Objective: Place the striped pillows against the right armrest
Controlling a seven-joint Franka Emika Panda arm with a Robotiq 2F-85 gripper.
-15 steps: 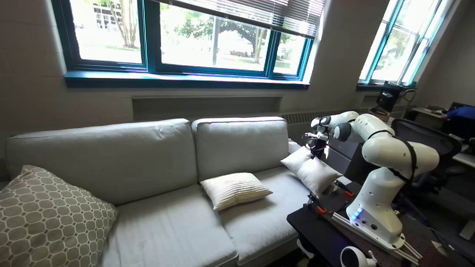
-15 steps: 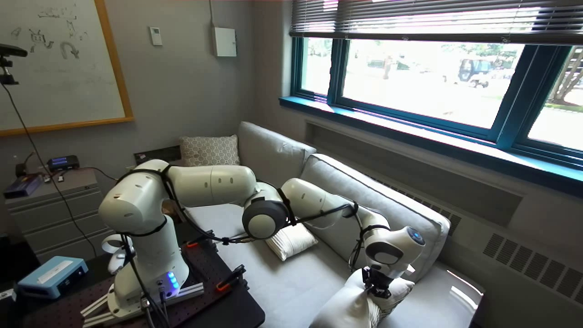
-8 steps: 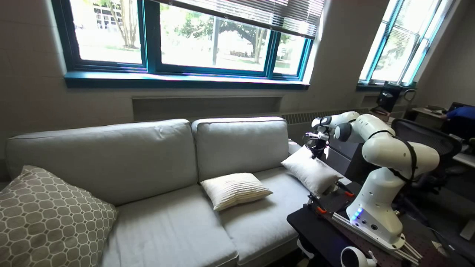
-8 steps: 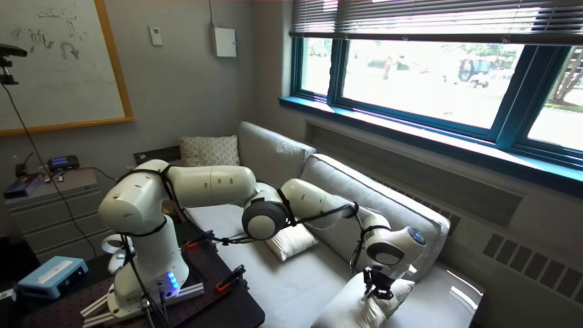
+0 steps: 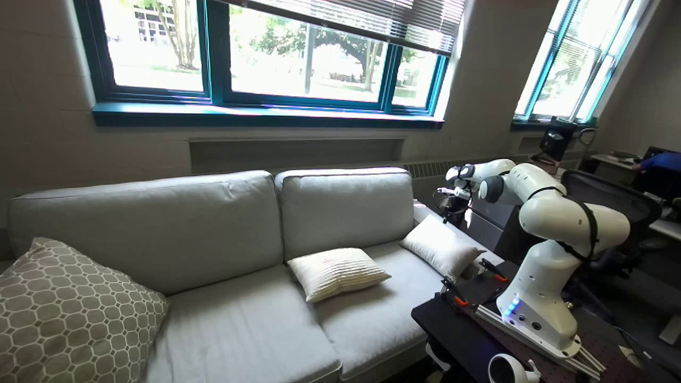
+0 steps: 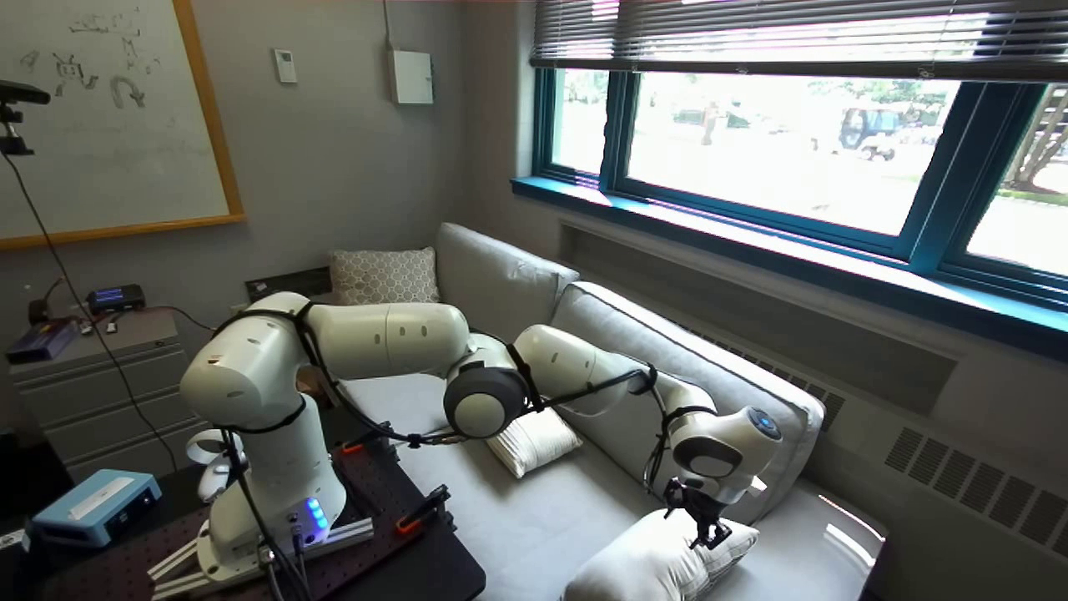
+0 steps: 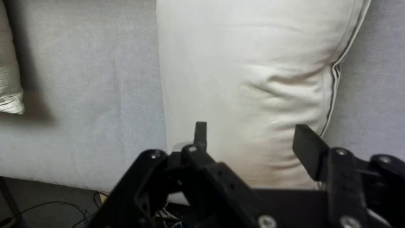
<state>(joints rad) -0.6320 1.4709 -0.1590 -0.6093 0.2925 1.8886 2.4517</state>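
A cream pillow [image 5: 441,246] lies on the seat's right end, plain face up, close beside the right armrest [image 6: 822,534]; whether they touch I cannot tell. Stripes show along this pillow's edge [image 6: 727,558]. Just over it stands my gripper [image 7: 250,130], open, its two fingers well apart with nothing between them. In the wrist view, creases mark the pillow [image 7: 253,79] beneath the jaws. A striped pillow [image 5: 339,273] rests at the middle of the sofa, apart from the first; only a corner of that striped pillow [image 7: 9,85] shows in the wrist view.
A large patterned pillow [image 5: 80,314] sits at the sofa's far end. Back cushions [image 5: 346,207] line the wall side. The arm's dark table [image 5: 452,330], with orange-tipped clamps [image 5: 460,301], stands against the sofa's front.
The jaws have opened and let go of the cream pillow. Its pinched fold has flattened and it has sunk a little onto the seat. The gripper has barely moved.
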